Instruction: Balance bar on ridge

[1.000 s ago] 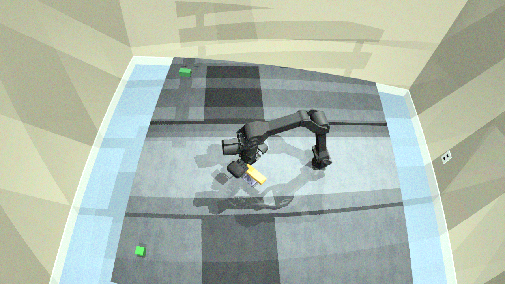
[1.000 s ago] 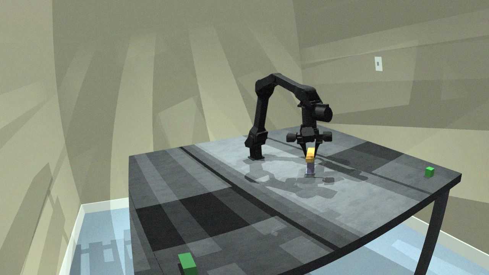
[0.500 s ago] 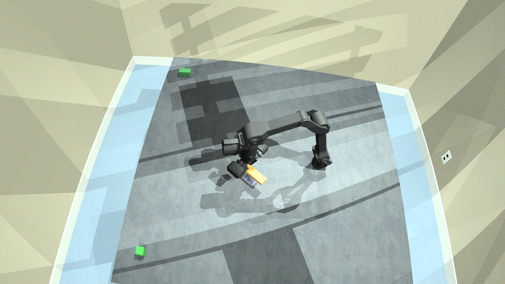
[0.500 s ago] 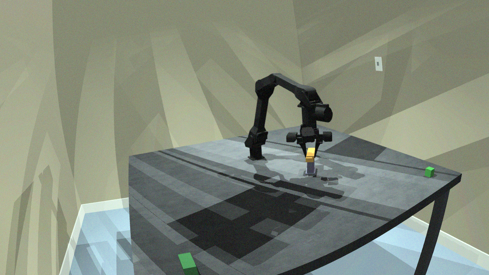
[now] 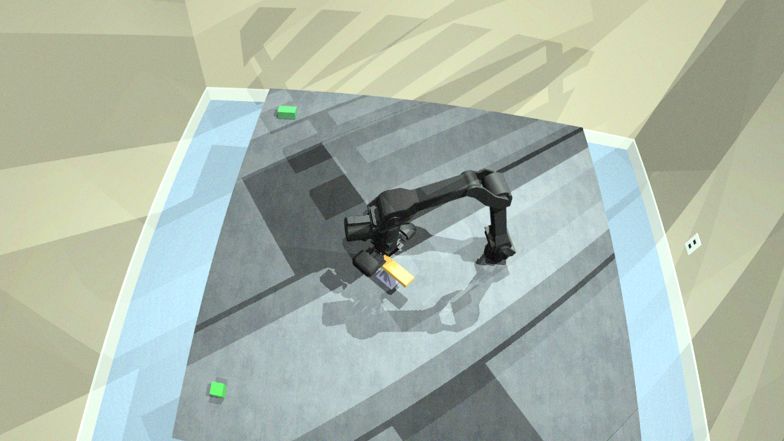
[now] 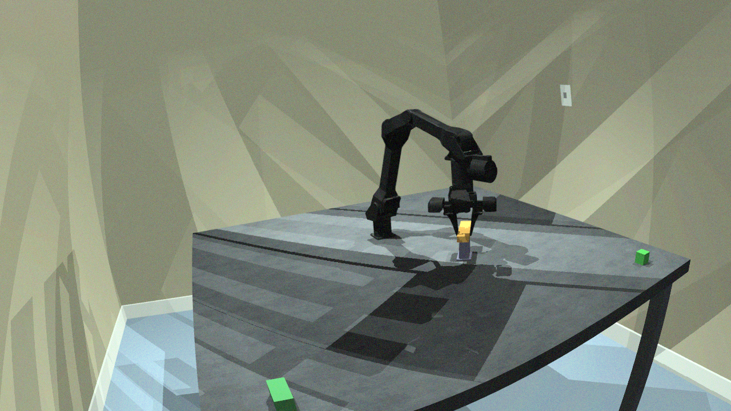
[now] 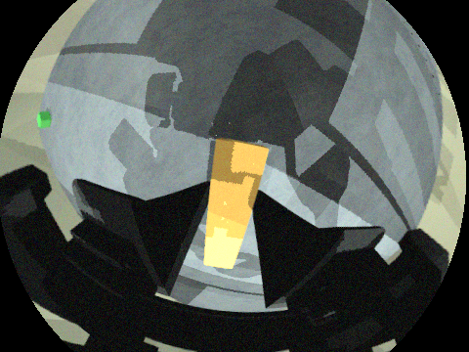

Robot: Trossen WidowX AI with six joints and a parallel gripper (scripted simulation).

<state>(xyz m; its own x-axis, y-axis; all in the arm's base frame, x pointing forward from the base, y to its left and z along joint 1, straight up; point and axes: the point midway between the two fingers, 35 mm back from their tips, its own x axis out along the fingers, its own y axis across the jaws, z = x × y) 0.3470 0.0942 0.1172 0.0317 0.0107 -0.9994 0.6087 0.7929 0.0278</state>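
Observation:
The orange bar [image 5: 398, 271] [image 6: 464, 227] [image 7: 230, 196] lies across the top of the purple-grey ridge [image 5: 386, 279] [image 6: 464, 250], clear of the table, and looks about level. The ridge is mostly hidden under the bar in the wrist view. My gripper [image 6: 464, 233] [image 7: 233, 191] points down with one finger on each side of the bar's middle. The fingers stand slightly open, hardly wider than the bar, and any gap at the tips is very thin. In the top view the gripper body hides the fingertips and the bar's far end.
A green block [image 5: 287, 112] [image 6: 280, 391] lies near one table corner. Another green block [image 5: 218, 389] [image 6: 642, 257] lies near another corner. The arm's base stands on the table [image 5: 307, 372] [image 6: 306, 265] beyond the ridge. Dark shadows cross the table around the ridge.

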